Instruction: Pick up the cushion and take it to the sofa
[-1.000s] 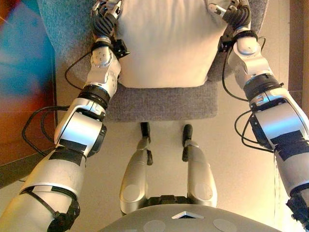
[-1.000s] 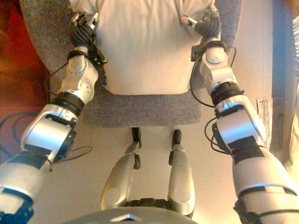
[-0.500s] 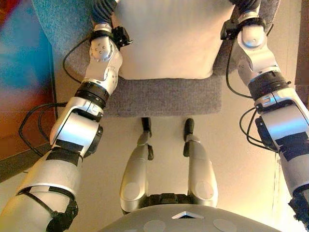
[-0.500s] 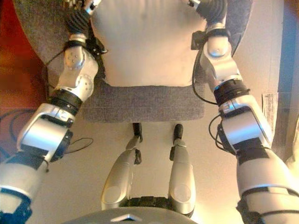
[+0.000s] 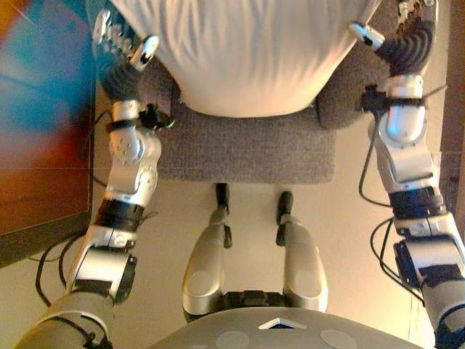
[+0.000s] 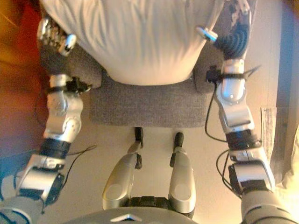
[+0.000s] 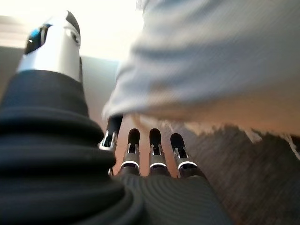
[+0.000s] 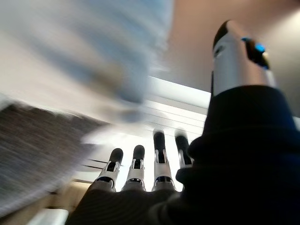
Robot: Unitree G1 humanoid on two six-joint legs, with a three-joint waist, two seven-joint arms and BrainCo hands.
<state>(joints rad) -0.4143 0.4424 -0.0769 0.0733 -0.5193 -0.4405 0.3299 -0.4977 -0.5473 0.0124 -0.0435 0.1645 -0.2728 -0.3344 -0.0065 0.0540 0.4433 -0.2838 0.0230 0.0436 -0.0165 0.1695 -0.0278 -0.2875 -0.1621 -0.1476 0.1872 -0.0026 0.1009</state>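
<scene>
A grey seat (image 5: 247, 149) of coarse woven cloth lies at the top of the head views, its straight front edge towards the camera. Below that edge runs a pale beige floor (image 5: 349, 218), smooth and warmly lit. Along the seat's left side stands a dark reddish-brown panel (image 5: 36, 145) with a blue sheen. By the right edge, dark wood (image 6: 285, 93) runs upright, with pale cloth (image 6: 292, 158) lower down.

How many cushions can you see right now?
1. The white cushion is held above the grey seat, between the left hand and right hand. Its far part is out of view.
</scene>
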